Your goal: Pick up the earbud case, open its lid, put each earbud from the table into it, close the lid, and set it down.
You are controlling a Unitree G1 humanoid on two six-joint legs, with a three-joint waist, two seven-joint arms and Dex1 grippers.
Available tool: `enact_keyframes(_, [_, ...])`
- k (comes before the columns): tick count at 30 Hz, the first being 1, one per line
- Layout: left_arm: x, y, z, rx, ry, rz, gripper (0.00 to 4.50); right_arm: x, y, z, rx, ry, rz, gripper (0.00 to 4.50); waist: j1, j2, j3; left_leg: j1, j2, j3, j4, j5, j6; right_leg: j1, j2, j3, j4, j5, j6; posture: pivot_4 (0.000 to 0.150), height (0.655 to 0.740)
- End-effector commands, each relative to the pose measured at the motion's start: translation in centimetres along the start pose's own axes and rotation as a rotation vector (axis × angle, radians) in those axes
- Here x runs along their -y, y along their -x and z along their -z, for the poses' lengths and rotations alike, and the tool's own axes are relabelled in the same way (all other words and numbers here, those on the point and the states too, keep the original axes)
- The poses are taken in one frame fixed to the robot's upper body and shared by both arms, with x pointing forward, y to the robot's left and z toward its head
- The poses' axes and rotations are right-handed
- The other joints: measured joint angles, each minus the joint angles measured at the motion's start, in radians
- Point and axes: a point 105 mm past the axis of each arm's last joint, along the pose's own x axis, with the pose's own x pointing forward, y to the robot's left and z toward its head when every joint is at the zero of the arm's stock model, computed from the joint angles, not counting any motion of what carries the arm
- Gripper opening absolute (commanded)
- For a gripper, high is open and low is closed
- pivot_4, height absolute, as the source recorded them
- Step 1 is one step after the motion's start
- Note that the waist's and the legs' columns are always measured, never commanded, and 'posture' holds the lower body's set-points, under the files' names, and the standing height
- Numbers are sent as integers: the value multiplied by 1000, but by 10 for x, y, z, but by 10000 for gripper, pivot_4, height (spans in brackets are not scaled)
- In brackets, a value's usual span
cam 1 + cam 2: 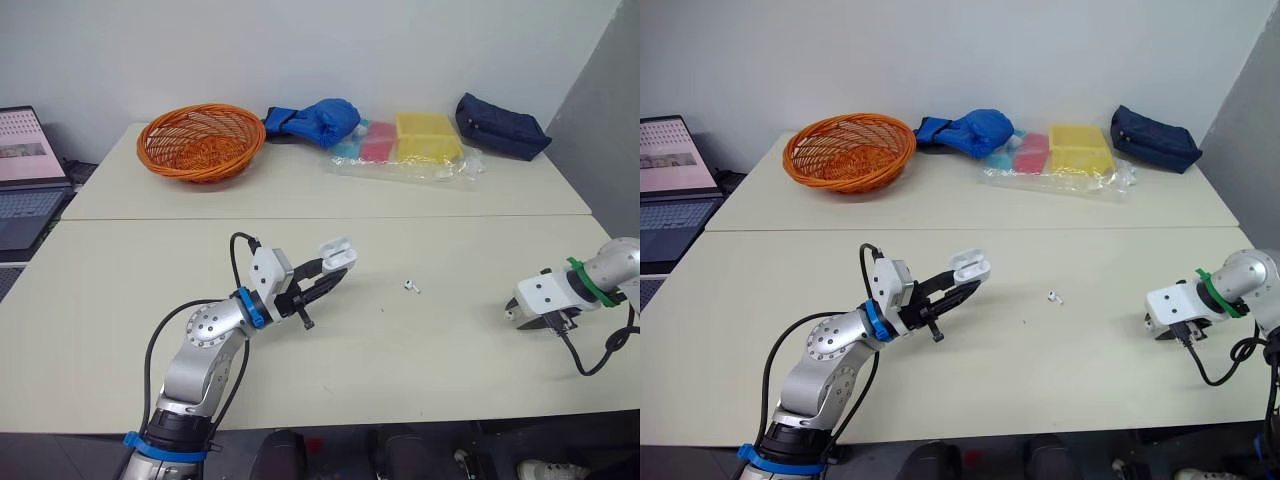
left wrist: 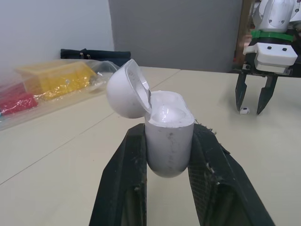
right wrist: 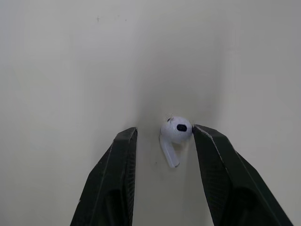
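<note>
Left claw clamps the white earbud case, its lid flipped open. Right claw, partly open, straddles an earbud lying on the desk, touching it on one side.

The left arm comes up from 7 o'clock, bends at the elbow and points toward 2 o'clock. The left gripper squeezes the earbud case. The right arm comes in from 3 o'clock. The right gripper points down, fingers apart.

An office-like room: plain pale tables, an open laptop, bare white wall.
</note>
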Motion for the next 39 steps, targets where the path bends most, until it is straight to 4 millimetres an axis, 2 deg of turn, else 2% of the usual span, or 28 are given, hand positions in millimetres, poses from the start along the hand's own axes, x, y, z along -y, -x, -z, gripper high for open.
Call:
enact_keyframes(1, [1,1,-12,45,-30,-2,8048,6,7,2,-19,8,9,19106,0,0,0,0,0,0,0,0,0,0,0,0,0,0,0,1500,7400])
enact_keyframes(10, [1,1,-11,44,-29,-9,8048,7,6,4,-19,-20,-4,19106,0,0,0,0,0,0,0,0,0,0,-1,0,0,0,0,1500,7400])
enact_keyframes(13, [0,0,-12,46,-33,-10,8048,7,6,1,-9,-26,-9,13117,0,0,0,0,0,0,0,0,0,0,-1,0,0,0,0,1500,7400])
enact_keyframes(16, [0,0,-12,46,-33,-9,8048,6,5,1,-4,-36,-17,4121,0,0,0,0,0,0,0,0,0,0,-1,0,0,0,0,1500,7400])
enact_keyframes(22, [0,-1,-12,49,-32,-8,8048,1,9,2,0,-59,-13,4166,0,0,0,0,0,0,0,0,0,0,-1,0,0,0,0,1500,7400])
enact_keyframes(25, [1,-1,-12,50,-30,-5,8048,-9,21,8,-1,-129,2,4166,2,0,0,0,0,0,-1,0,0,0,-2,0,0,0,0,1500,7400])
enact_keyframes(31, [4,2,-10,49,-22,-8,8048,-60,50,18,-37,-268,-70,4166,8,1,0,-1,0,0,-3,0,0,0,-7,-1,0,-1,0,1500,7400])
enact_keyframes(33, [6,1,-9,49,-18,-8,8048,-76,58,20,-35,-389,-75,4166,6,1,0,-1,-1,0,-3,0,0,0,-8,-1,-1,-3,3,1500,7400])
enact_keyframes(35, [8,1,-8,48,-13,-6,8048,-88,60,20,-46,-478,-80,4166,5,1,1,-1,-1,-1,-3,0,0,0,-9,-2,-1,-3,3,1500,7400])
enact_keyframes(39, [9,1,-8,45,-7,-2,8048,-95,50,23,-45,-649,36,4166,-2,0,1,1,-1,-1,-1,0,0,0,-9,-2,0,-2,3,1500,7400])
